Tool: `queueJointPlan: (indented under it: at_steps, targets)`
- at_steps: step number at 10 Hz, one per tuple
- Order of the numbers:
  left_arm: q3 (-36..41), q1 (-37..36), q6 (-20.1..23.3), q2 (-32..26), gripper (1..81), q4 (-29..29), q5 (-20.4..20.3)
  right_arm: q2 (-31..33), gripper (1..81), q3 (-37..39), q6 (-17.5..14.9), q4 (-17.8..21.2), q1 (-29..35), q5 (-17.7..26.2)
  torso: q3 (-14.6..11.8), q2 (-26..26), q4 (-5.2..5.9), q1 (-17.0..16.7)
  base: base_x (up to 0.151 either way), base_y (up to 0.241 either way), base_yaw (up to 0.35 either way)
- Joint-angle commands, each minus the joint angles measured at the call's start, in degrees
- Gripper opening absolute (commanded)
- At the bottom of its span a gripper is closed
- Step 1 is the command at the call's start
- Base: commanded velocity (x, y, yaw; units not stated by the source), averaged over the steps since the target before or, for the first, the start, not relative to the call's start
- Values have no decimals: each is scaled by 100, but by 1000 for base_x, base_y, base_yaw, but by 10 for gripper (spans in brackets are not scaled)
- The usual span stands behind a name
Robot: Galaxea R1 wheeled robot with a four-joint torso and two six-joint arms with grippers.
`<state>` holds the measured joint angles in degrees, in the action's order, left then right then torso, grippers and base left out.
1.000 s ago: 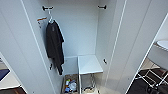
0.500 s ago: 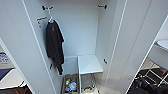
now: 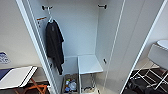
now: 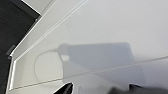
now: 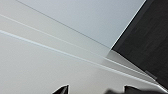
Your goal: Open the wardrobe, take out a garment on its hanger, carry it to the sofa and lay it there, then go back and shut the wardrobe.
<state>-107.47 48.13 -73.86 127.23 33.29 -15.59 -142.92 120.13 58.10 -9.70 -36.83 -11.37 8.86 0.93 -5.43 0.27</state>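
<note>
I have the wardrobe [image 3: 85,37] standing open in front of me, both doors swung wide so the interior is free to reach. The one garment I see hanging is a black T-shirt [image 3: 54,45] on a white hanger [image 3: 50,19], hooked on the left peg [image 3: 45,7]; it hangs straight down, long axis vertical. The maroon jacket I cannot find here, so I judge it already taken out. Each wrist camera looks along a white door panel [image 4: 105,37], with two dark fingertips [image 4: 65,89] standing apart on the left gripper [image 4: 97,90] and likewise on the right gripper [image 5: 96,90], both released, grasping nothing
</note>
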Motion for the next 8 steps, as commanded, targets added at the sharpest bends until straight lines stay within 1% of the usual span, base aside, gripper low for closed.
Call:
queueJointPlan:
  at_steps: [1,3,4,5,6,7,8]
  targets:
    - [-125,-510,74,417,811,432,601,-501,811,-78,-53,-462,531,83,0,0,0,0,0,0,0]
    - [-396,-502,83,898,811,441,750,-783,811,-122,-53,-681,513,83,2,-2,0,2,0,0,0]
    - [-652,-510,118,1226,811,441,786,-933,811,-130,-53,-769,487,109,2,-2,0,2,0,0,0]
    - [-940,-502,135,1583,811,544,1030,-1081,811,-105,-53,-892,426,126,5,-2,0,2,0,0,0]
    - [-1153,-475,135,1885,811,784,1181,-1268,811,-17,-53,-1095,329,135,7,-5,0,2,0,0,0]
    - [-1354,-396,135,2164,811,924,1252,-1416,811,71,-53,-1226,233,144,7,-5,0,5,0,0,0]
    - [-1408,-291,135,2325,811,1100,1252,-1575,811,142,-53,-1447,171,144,9,-7,0,5,0,0,0]
